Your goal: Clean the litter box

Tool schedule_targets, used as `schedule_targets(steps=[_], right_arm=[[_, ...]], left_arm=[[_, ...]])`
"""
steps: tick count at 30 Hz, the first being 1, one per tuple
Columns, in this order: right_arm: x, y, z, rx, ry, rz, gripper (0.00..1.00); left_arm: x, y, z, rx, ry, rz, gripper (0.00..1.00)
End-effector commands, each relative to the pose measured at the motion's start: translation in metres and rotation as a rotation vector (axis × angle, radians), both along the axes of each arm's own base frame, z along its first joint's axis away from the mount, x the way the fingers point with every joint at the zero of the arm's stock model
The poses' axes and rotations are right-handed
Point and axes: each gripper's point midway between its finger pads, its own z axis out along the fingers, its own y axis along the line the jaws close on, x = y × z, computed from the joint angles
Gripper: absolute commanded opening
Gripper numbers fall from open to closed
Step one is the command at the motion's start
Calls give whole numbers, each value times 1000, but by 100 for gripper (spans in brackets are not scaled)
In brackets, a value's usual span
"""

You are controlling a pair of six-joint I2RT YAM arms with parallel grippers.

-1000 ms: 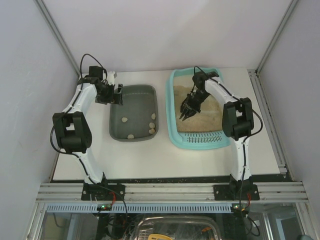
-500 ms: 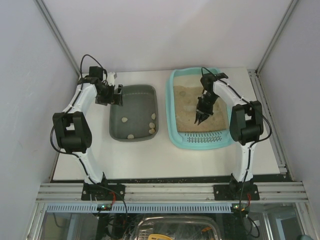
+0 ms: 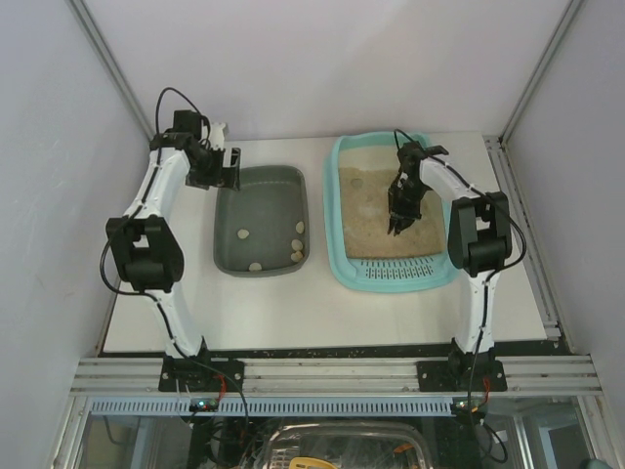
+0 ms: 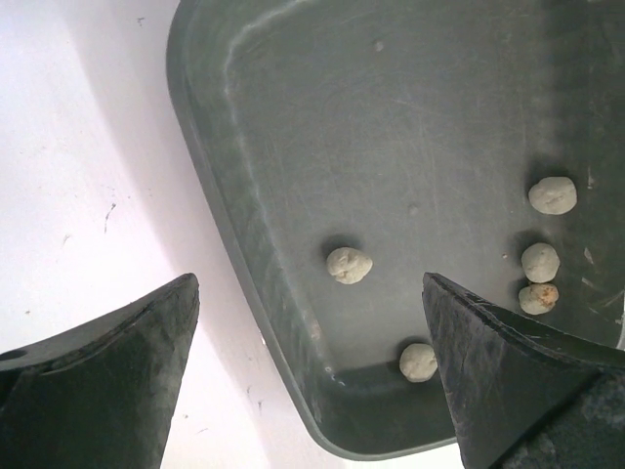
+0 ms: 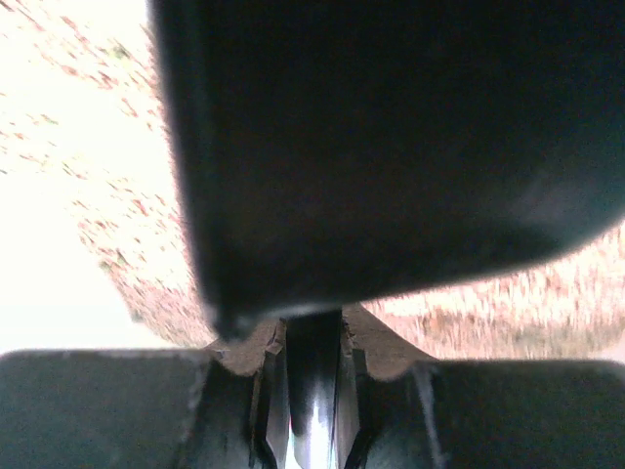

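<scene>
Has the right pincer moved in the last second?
Yes. The right pincer moved rightward, away from the left rim of the litter box toward its middle.

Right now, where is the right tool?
In the top view, the right tool is on the right side, pointing down over the middle of the litter box, to the right of the grey tray.

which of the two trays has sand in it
The light-turquoise litter box on the right: beige sand covers its floor. The dark grey tray beside it holds only five small pale clumps.
</scene>
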Motion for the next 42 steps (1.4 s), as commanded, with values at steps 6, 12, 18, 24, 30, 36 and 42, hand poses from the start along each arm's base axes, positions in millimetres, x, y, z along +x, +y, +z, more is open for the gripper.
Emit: schedule_targets(steps=[6,12,18,24,30,36,42], right_arm=[[19,37,-25,69,-70,106,0],[14,69,-34,83,-63,147,0],[16,95,-41,92,-95,180,0],[29,115,-49,168,-105,163,0],[46,135,-40,326,-138,123,0],[53,148,-26,486,-157,82,0],[60,147,-9,642,-219,21,0]], left_arm=[[-5,-14,17,48,-29,-50,100],[-8,-21,15,40,-35,-49,100],[-7,-31,16,25,-51,-47,100],[-8,-40,18,27,-59,-67,100],[-10,-38,18,35,-55,-68,100],[-11,-39,19,39,-58,-69,100],[-12,-36,20,52,-59,-67,100]])
